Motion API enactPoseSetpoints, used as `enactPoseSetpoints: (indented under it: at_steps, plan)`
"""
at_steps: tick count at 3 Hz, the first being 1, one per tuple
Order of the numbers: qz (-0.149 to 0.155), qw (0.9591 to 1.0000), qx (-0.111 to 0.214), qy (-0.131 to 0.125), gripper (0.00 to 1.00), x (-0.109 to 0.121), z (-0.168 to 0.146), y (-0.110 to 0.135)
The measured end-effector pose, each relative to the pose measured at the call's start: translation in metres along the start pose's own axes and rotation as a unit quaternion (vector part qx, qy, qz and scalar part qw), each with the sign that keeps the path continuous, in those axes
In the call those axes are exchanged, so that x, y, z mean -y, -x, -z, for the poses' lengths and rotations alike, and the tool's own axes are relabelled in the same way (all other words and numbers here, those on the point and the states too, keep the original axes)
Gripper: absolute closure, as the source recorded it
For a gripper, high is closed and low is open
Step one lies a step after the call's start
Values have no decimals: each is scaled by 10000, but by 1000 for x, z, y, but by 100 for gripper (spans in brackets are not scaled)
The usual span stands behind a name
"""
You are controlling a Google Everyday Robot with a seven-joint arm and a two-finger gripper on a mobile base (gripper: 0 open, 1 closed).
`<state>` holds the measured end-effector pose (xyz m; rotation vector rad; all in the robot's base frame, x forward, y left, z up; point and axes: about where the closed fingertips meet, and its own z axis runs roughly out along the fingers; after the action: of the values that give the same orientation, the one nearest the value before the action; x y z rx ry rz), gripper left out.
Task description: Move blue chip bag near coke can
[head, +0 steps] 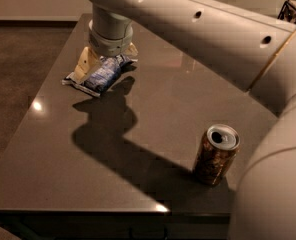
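The blue chip bag lies flat on the dark table at its far left. My gripper hangs tilted over the bag's far end, open, with one cream finger on the bag's left side and the other on its right. The bag still rests on the table. The coke can is hidden behind my arm.
A gold-brown can with dark markings stands upright at the table's near right. My large arm spans the back and right of the view. The table's left edge runs close to the bag.
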<state>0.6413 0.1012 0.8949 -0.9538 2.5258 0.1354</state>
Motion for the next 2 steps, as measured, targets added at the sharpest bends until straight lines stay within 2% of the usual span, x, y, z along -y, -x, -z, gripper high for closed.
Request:
enactPoseSetpoints:
  at_steps: [2]
  plan:
    - [-259,9996,-73,-26,0,-3,-42,26]
